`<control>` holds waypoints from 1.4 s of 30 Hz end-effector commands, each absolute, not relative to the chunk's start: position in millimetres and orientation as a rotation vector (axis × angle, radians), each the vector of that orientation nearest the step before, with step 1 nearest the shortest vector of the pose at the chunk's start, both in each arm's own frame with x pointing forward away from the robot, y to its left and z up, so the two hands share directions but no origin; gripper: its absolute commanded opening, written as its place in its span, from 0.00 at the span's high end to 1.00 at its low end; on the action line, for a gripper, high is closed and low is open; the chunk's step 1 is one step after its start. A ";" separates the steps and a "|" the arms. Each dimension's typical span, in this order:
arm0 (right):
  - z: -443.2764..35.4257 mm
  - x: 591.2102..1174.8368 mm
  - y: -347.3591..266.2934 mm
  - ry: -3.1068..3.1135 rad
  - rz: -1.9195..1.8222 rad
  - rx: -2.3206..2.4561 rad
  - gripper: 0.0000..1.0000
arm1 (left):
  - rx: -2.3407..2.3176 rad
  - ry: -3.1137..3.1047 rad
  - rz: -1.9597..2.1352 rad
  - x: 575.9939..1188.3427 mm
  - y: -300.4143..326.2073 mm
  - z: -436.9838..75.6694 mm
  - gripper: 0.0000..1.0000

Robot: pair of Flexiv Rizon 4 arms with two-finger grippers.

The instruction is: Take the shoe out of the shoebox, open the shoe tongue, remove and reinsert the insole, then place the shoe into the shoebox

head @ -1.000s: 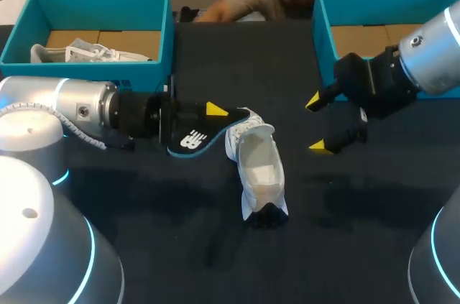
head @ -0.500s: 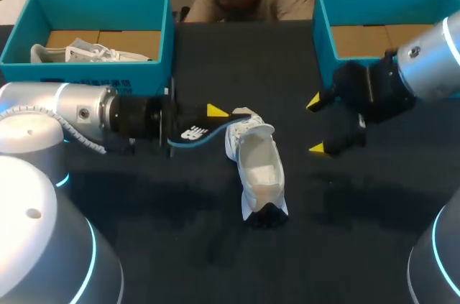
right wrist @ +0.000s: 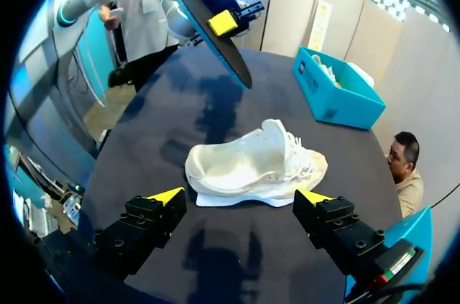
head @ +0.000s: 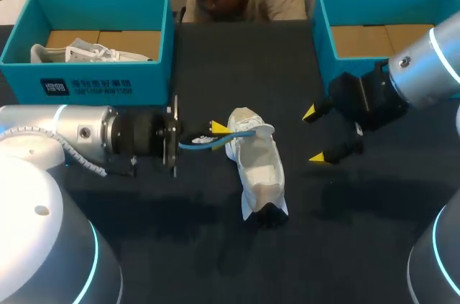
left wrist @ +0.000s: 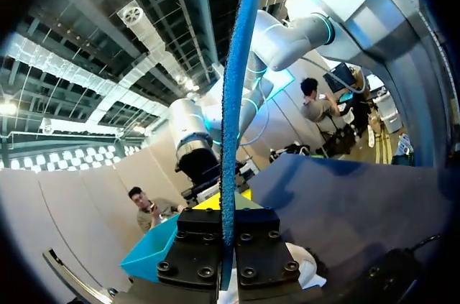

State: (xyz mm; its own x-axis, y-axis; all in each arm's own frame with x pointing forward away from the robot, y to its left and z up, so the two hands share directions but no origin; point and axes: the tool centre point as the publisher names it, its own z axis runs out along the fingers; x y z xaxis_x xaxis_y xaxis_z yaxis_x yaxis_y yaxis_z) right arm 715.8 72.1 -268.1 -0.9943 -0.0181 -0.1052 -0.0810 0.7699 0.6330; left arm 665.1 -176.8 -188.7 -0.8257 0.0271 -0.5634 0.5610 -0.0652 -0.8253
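Note:
A white shoe [head: 257, 164] [right wrist: 255, 166] lies on the black table, its opening facing up. My left gripper [head: 210, 131] [left wrist: 228, 250] is shut on a blue insole [head: 215, 140] [left wrist: 231, 124], held edge-on, its free end over the shoe's far end. In the right wrist view the insole [right wrist: 205, 27] hangs beyond the shoe. My right gripper [head: 314, 135] [right wrist: 239, 198] hangs open just right of the shoe, holding nothing. The teal shoebox [head: 374, 2] at the back right shows only its cardboard floor.
A second teal shoebox [head: 97, 77] [right wrist: 338, 95] at the back left holds another white shoe [head: 79, 52]. A flared white sole shows under the shoe on the table. Bare black tabletop lies in front of the shoe.
My left gripper has turned the insole from showing its flat face to edge-on and brought it a little toward me. My right gripper has shifted slightly and stays open.

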 end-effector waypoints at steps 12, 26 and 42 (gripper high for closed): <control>-283.4 721.7 71.8 2.921 0.997 -0.037 0.00 | 0.577 1.857 -1.908 654.0 -180.2 -196.3 1.00; -299.8 722.0 76.2 2.909 0.921 -0.077 0.00 | 0.600 1.888 -1.911 658.3 -191.4 -207.5 1.00; -326.8 732.6 93.2 2.882 0.904 -0.129 0.00 | 0.560 1.938 -1.896 659.4 -202.8 -238.1 1.00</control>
